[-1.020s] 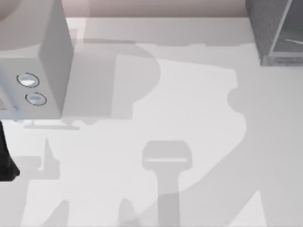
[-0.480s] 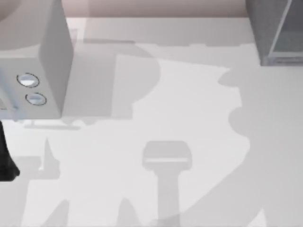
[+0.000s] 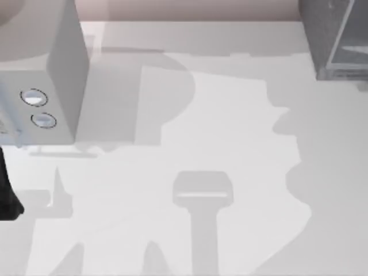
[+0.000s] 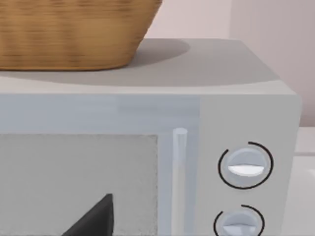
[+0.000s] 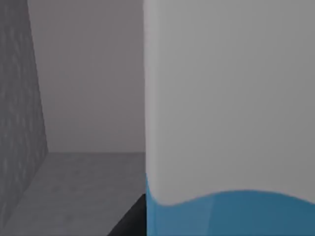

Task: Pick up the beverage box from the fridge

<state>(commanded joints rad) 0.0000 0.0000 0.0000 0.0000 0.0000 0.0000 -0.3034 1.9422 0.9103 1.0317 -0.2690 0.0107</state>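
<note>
The beverage box [image 5: 226,113] stands very close in the right wrist view, white above a light blue lower part, upright on the grey floor inside the fridge [image 5: 19,123]. A dark part of my right gripper [image 5: 129,222] shows at the box's near edge, beside it. In the top view the dark speckled fridge [image 3: 321,34] with its pale see-through panel [image 3: 351,49] stands at the far right corner. My left arm [image 3: 7,195] is parked at the table's left edge.
A light grey box with two round knobs [image 3: 43,109] stands at the far left; in the left wrist view it [image 4: 236,98] carries a wicker basket [image 4: 74,34] on top. Arm shadows lie across the white table [image 3: 230,132].
The big shadow on the table's right side has changed outline and drawn a little nearer and to the right. The left arm and the knobbed box have not moved.
</note>
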